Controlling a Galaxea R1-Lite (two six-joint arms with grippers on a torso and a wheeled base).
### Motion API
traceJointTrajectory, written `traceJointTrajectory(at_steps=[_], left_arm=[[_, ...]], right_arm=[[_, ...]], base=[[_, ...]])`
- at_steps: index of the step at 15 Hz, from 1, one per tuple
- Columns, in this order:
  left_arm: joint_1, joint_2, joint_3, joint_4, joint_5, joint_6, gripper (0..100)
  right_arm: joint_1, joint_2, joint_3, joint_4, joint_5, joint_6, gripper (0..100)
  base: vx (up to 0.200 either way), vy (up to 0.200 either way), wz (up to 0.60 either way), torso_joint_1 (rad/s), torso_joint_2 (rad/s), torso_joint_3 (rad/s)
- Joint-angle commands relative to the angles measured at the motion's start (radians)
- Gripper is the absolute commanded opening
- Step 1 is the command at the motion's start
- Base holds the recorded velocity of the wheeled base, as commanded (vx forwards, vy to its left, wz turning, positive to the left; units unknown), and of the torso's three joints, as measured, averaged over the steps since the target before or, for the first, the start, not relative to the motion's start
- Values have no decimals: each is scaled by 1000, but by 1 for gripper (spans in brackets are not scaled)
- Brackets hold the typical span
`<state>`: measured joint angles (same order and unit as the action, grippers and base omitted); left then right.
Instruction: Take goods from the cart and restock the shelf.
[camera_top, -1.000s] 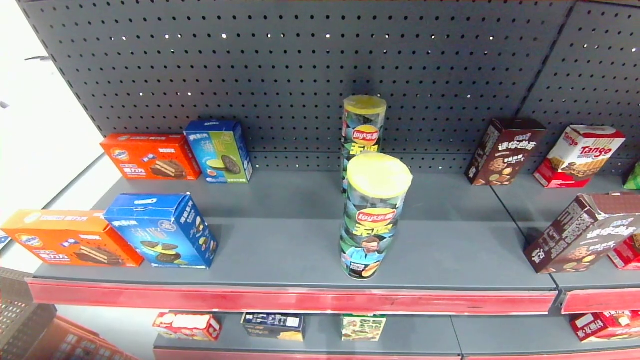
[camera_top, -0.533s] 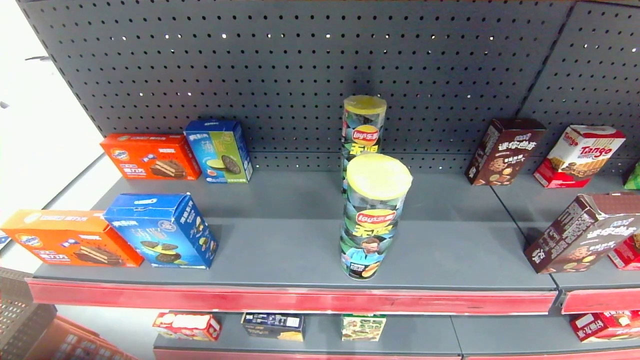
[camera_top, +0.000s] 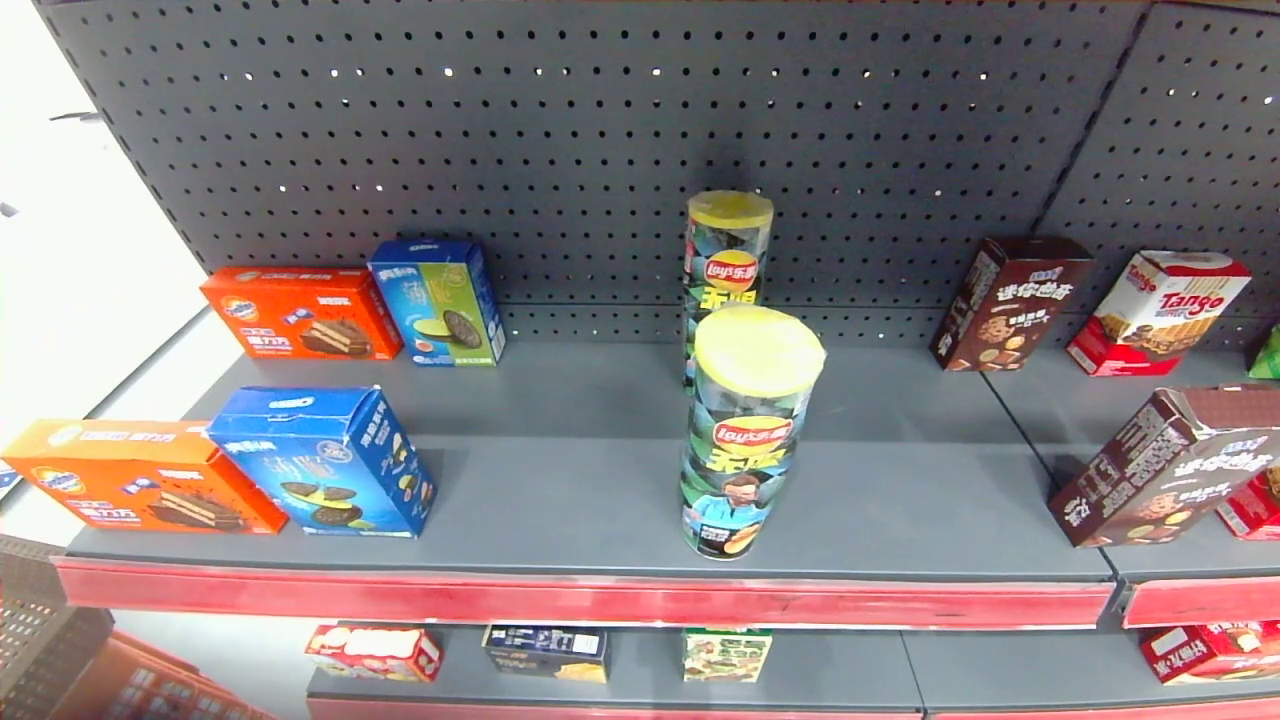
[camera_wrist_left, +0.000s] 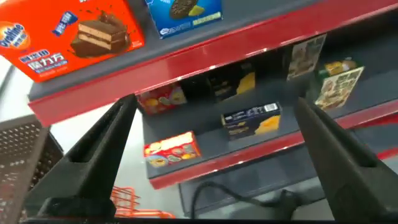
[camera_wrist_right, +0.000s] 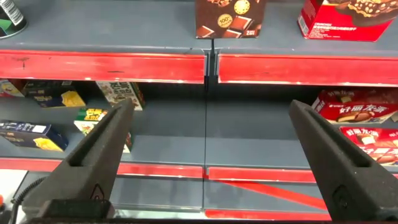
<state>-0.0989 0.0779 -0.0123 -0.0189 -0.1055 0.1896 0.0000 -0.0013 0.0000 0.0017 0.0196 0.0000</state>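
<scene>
While both arms hang low before the lower tiers, the left gripper (camera_wrist_left: 214, 102) is spread wide with nothing between its fingers. The right gripper (camera_wrist_right: 211, 106) is just as wide and just as empty, so there are no goods in hand at this moment! Near the left one a wire mesh (camera_wrist_left: 18, 149) sits at the edge. It may be the cart, and if so that's likely where the next item waits.

Up on the shelf (camera_top: 560, 500), just behind the red rail (camera_top: 600, 600), a chip can (camera_top: 745, 440) stands upright with its label facing the aisle. Well off to its left, an orange box (camera_top: 140, 480) and a blue box (camera_top: 320, 460) sit side by side.

Deeper in, a second chip can (camera_top: 727, 250) lines up directly behind the first, near the pegboard (camera_top: 500, 150): same product, filed front to back. A rear orange box (camera_top: 300, 312) and a blue-green box (camera_top: 440, 300) echo their front partners. The bare deck between the rows looks like the room to restock.
</scene>
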Motion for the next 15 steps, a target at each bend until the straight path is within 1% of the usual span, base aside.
traceJointTrajectory(at_steps=[1, 2, 3, 4, 5, 6, 7, 8, 9, 10, 11, 12, 13, 15], left_arm=[[2, 3, 2, -12, 56, -76, 100], [1, 3, 3, -18, 136, -76, 100], [2, 3, 5, -21, 233, -61, 100], [2, 3, 8, -32, 270, -52, 100], [18, 6, 12, -53, 265, -61, 100], [68, 3, 12, -53, 224, -65, 100], [153, -13, 12, -52, 132, -82, 100], [119, -26, 12, -52, 81, -114, 100], [90, -78, 12, -50, 67, -124, 100], [90, -78, 11, -45, 66, -125, 100], [91, -78, 9, -42, 67, -134, 100], [91, -78, 9, -39, 63, -165, 100], [91, -78, 9, -39, 63, -163, 100], [91, -78, 8, -38, 63, -179, 100]], right_arm=[[0, 1, 0, 0, 0, 0, 100], [0, 1, 0, 0, 0, 0, 100], [0, 1, 0, 0, 0, 0, 100], [0, 1, 0, 0, 0, 0, 100], [0, 1, 0, 0, 0, 0, 100], [0, 1, 0, 0, 0, 0, 100], [0, 1, 0, 0, 0, 0, 100], [0, 1, 0, 0, 0, 0, 100], [0, 1, 0, 0, 0, 0, 100], [0, 1, 0, 0, 0, 0, 100], [0, 1, 0, 0, 0, 0, 100], [0, 1, 0, 0, 0, 0, 100], [0, 1, 0, 0, 0, 0, 100], [0, 1, 0, 0, 0, 0, 100]], base=[[0, 0, 0, 0, 0, 0], [0, 0, 0, 0, 0, 0], [0, 0, 0, 0, 0, 0], [0, 0, 0, 0, 0, 0], [0, 0, 0, 0, 0, 0], [0, 0, 0, 0, 0, 0], [0, 0, 0, 0, 0, 0], [0, 0, 0, 0, 0, 0], [0, 0, 0, 0, 0, 0], [0, 0, 0, 0, 0, 0], [0, 0, 0, 0, 0, 0], [0, 0, 0, 0, 0, 0], [0, 0, 0, 0, 0, 0], [0, 0, 0, 0, 0, 0]])
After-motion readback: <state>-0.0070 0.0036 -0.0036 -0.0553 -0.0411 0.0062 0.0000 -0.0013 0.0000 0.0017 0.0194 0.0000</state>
